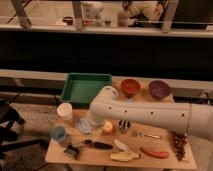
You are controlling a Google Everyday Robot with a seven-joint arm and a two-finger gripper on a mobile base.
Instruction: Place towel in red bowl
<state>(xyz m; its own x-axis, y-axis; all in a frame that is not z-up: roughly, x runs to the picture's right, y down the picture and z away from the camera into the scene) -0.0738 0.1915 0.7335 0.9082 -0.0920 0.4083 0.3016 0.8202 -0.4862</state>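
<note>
The towel (83, 126) is a pale crumpled cloth lying on the wooden table (100, 157), left of centre. The red bowl (130, 86) stands at the back of the table, right of the green tray. My white arm (150, 115) reaches in from the right and bends down at its end. My gripper (93, 122) is well above the table near the towel's right edge, mostly hidden by the wrist. I cannot tell whether it touches the towel.
A green tray (86, 88) sits at the back left and a purple bowl (159, 89) at the back right. A white cup (65, 111), a blue cup (59, 133), an orange object (107, 128), a banana (125, 156) and dark grapes (180, 145) crowd the table.
</note>
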